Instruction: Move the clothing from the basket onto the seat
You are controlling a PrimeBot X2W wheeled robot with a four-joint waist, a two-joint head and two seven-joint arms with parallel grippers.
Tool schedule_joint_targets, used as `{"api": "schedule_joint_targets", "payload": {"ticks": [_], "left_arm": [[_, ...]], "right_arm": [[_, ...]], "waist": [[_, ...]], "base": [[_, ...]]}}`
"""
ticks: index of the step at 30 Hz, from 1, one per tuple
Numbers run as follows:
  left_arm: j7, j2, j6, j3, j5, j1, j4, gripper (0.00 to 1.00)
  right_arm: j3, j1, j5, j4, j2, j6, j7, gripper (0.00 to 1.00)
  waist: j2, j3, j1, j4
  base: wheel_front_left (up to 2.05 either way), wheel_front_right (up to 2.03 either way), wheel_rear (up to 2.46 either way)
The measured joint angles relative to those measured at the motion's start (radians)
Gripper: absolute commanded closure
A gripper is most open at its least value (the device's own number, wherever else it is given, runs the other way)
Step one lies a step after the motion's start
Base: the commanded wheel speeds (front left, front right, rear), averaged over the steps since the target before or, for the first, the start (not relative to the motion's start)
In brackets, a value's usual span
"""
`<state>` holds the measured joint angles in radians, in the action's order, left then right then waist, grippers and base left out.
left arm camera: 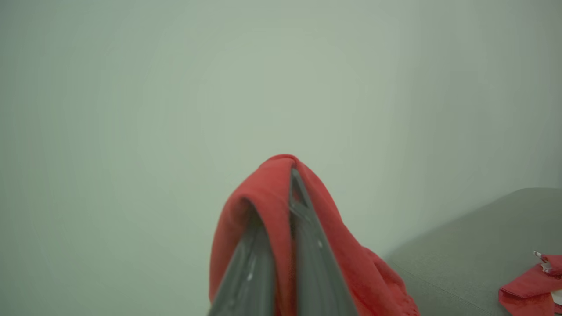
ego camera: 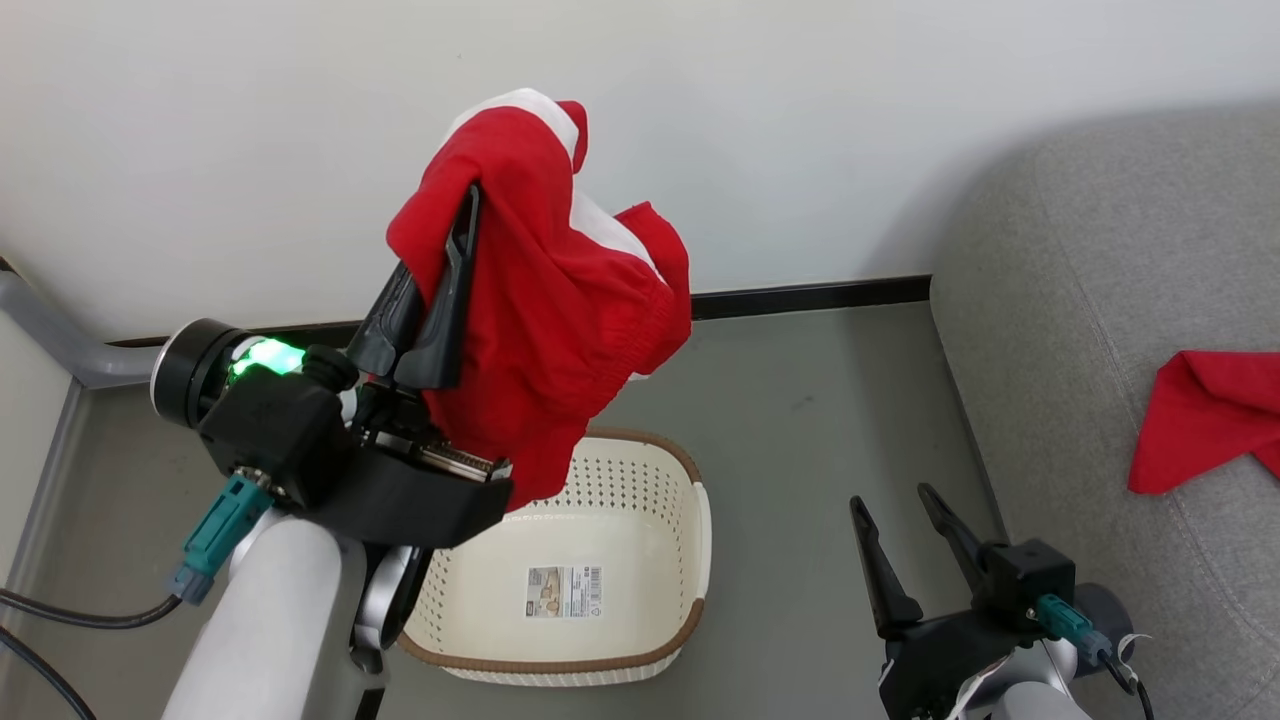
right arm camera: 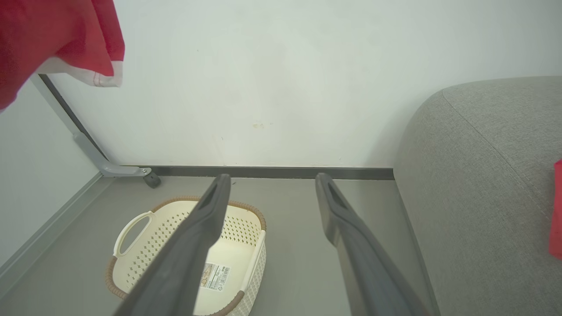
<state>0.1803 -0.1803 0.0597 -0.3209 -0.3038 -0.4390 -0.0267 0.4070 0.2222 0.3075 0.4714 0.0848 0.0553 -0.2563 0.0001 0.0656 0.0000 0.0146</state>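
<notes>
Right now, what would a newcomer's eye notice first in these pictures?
A soft red garment with white panels hangs high, clamped in the shut left tool, above the cream perforated plastic basket on the floor. A second red cloth lies on the large grey fabric sofa at the right.

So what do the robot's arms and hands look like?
Pale grey arms end in black blocks. The left gripper and right gripper each have two long dark pointed fingers. Teal plugs carry black cables, and a green light glows by the left wrist.

White wall [ego camera: 250, 120], dark baseboard [ego camera: 810, 295], grey floor [ego camera: 800, 420], grey frame leg [ego camera: 45, 335] at left
</notes>
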Motion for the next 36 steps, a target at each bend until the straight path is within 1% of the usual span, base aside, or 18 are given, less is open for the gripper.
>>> {"api": "schedule_joint_targets", "payload": {"ticks": [8, 10, 12, 22, 25, 29, 36], "left_arm": [[-0.040, 0.001, -0.012, -0.007, -0.001, 0.010, -0.056, 1.00], [-0.050, 0.002, -0.017, -0.009, -0.001, 0.014, -0.060, 1.00], [-0.058, 0.001, -0.017, -0.009, -0.001, 0.016, -0.062, 1.00], [-0.092, 0.000, -0.022, -0.009, -0.002, 0.016, -0.074, 1.00], [-0.100, 0.000, -0.024, -0.009, -0.002, 0.016, -0.075, 1.00], [-0.109, 0.000, -0.025, -0.009, -0.002, 0.016, -0.076, 1.00], [-0.118, 0.000, -0.026, -0.009, -0.003, 0.016, -0.076, 1.00]], "right_arm": [[0.011, 0.001, 0.000, -0.005, -0.002, -0.004, 0.000, 0.00], [0.018, 0.005, 0.000, -0.010, -0.002, -0.013, 0.000, 0.00], [0.026, 0.014, -0.003, -0.020, -0.004, -0.013, 0.000, 0.00], [0.070, 0.075, -0.026, -0.094, -0.009, -0.041, 0.000, 0.00], [0.086, 0.090, -0.036, -0.118, -0.011, -0.050, 0.000, 0.00], [0.108, 0.121, -0.036, -0.151, -0.012, -0.074, 0.000, 0.00], [0.151, 0.161, -0.037, -0.208, -0.015, -0.101, 0.000, 0.00]], "waist": [[0.0000, 0.007, 0.0000, -0.001], [0.0000, 0.009, 0.0000, -0.002], [0.0000, 0.012, 0.0000, -0.003], [0.0000, 0.024, 0.0000, -0.007], [0.0000, 0.027, 0.0000, -0.007], [0.0000, 0.031, 0.0000, -0.008], [0.0000, 0.036, 0.0000, -0.009]], "base": [[0.00, 0.00, 0.00], [0.00, 0.00, 0.00], [0.00, 0.00, 0.00], [0.00, 0.00, 0.00], [0.00, 0.00, 0.00], [0.00, 0.00, 0.00], [0.00, 0.00, 0.00]]}}
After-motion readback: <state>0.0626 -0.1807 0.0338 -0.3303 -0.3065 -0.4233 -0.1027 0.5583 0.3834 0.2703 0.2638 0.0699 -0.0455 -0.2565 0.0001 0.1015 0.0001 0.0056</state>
